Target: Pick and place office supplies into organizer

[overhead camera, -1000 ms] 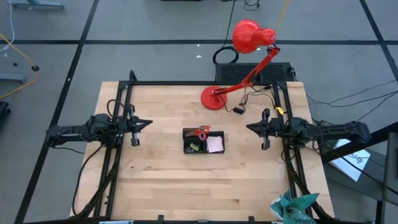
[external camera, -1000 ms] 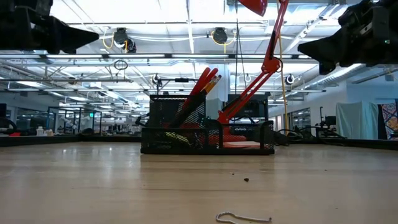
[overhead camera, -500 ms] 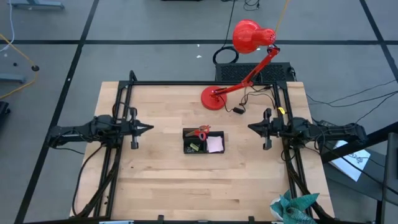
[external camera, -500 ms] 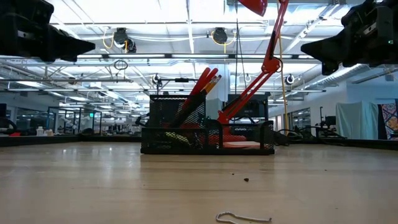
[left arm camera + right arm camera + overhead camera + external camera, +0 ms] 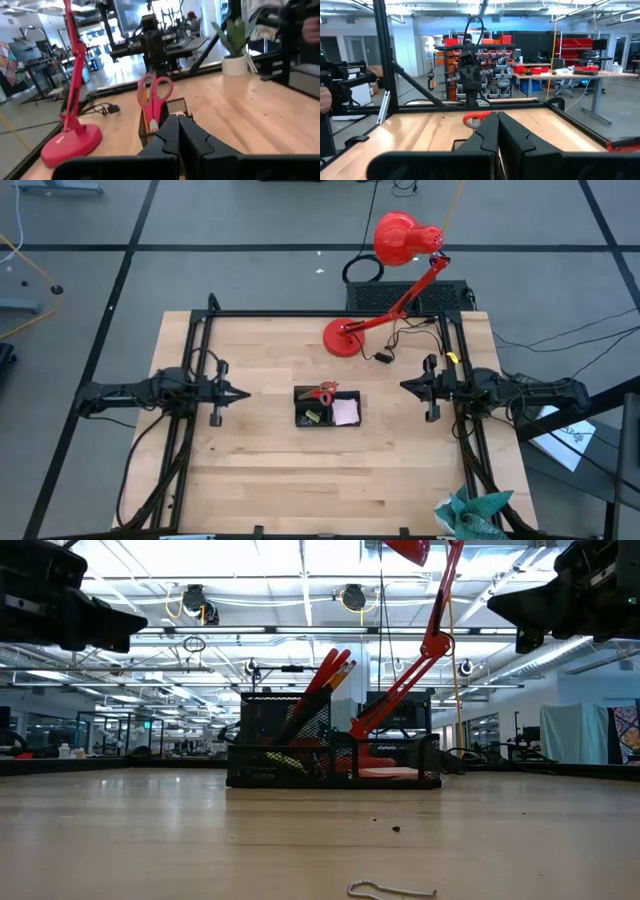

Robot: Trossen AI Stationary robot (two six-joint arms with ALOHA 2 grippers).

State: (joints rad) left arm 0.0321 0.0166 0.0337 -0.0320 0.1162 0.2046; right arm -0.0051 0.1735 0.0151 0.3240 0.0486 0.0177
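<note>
Left fingers [image 5: 240,393] are clenched on nothing, hovering above the bench [image 5: 250,470] and pointing inward at the organizer [image 5: 327,407]. Right fingers [image 5: 405,386] are likewise clenched and empty, facing it from the opposite side. The organizer stands on the bench between the two sets of fingers, apart from both. Inside it, red-handled scissors [image 5: 154,95] stand upright with pencils [image 5: 338,672], and a pink sticky-note pad [image 5: 346,413] lies in the compartment nearer the right fingers. Beyond the organizer sits the red desk lamp [image 5: 345,338]. No readable writing or brand shows.
</note>
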